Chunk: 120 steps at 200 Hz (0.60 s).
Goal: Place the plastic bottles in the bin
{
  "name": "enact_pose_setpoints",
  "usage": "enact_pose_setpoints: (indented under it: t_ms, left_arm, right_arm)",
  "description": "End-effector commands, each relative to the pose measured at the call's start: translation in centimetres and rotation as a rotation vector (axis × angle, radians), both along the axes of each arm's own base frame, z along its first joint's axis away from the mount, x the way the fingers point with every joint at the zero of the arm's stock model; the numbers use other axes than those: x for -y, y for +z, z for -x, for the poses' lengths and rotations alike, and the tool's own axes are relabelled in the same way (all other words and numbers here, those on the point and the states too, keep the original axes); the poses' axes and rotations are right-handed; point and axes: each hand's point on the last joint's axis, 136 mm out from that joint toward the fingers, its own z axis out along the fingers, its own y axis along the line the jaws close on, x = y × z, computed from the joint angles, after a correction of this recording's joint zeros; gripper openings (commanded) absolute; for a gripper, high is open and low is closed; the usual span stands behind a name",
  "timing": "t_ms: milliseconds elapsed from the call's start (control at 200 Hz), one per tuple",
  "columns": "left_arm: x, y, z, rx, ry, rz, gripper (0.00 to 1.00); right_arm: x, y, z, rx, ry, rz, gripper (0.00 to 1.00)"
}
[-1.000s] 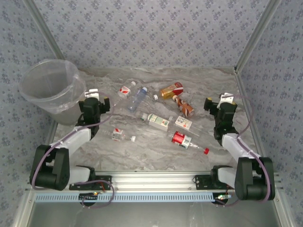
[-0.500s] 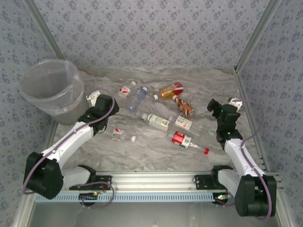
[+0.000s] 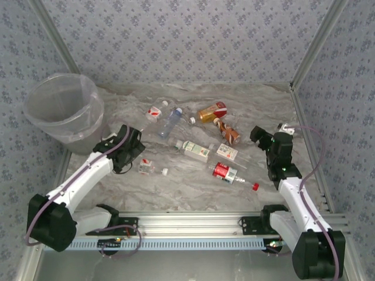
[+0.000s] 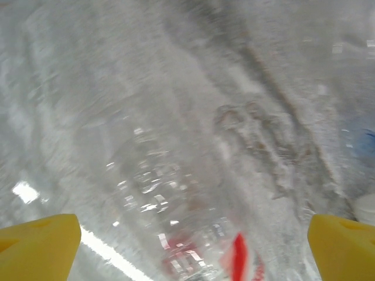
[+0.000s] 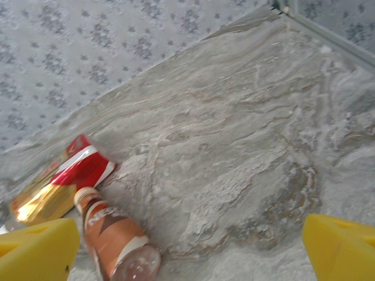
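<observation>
You are looking down on a marbled grey table (image 3: pixel 187 196) inside a papered enclosure, with eight plastic bottles (image 3: pixel 196 149) lying scattered on their sides across the middle of the frame. The bin (image 3: pixel 79 132), a wide translucent wastebasket, stands in the upper left corner, well apart from most of them. All eight bottles are on the table, so the job looks to be at its first pick. The left gripper (image 4: pixel 190 234) has its jaws spread wide and holds nothing. In its wrist view a small clear bottle with a red label (image 4: pixel 176 228) lies between the yellow fingertips (image 4: pixel 38 246) at the bottom centre of the frame. From above, that bottle sits left of centre, just beside the arm's tip. The fingers do not touch it yet. The right gripper (image 5: pixel 187 246) is also wide and empty, at the right of the overhead frame. Its camera faces a brown-labelled bottle (image 5: pixel 114 240) and an amber bottle with a red and gold label (image 5: pixel 55 187), both at the lower left of that view. Your next move, by this reading, is to settle the left jaws across the small bottle's body, close on it and lift. Then carry it to the upper left and release it over the bin's rim.
</observation>
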Motion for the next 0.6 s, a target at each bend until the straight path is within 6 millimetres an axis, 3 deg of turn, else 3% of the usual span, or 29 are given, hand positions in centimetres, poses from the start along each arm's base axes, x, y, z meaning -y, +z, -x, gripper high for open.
enact_pose_setpoints:
  t_ms: [0, 165, 250, 390, 595]
  left_arm:
    - [-2.5, -0.7, 2.9, -0.105, 0.199, -0.036, 0.99]
    - [-2.9, -3.5, 3.1, -0.194, 0.292, 0.014, 0.99]
    - [-2.5, -4.5, 2.2, -0.175, 0.322, 0.043, 1.00]
    - [-2.1, -5.4, 0.4, -0.104, 0.353, 0.079, 0.99]
    - [-1.5, -6.7, -1.1, -0.072, 0.363, 0.102, 0.99]
  right_arm:
    - [-1.2, -0.3, 0.9, -0.042, 0.056, 0.019, 1.00]
    - [-1.9, 0.1, 0.9, -0.047, 0.083, 0.056, 1.00]
    - [-2.6, 1.0, 0.5, -0.041, 0.116, 0.083, 1.00]
    - [-4.9, 2.9, 0.4, -0.035, 0.218, 0.170, 1.00]
    - [-8.0, 3.3, 0.9, -0.056, 0.306, 0.276, 1.00]
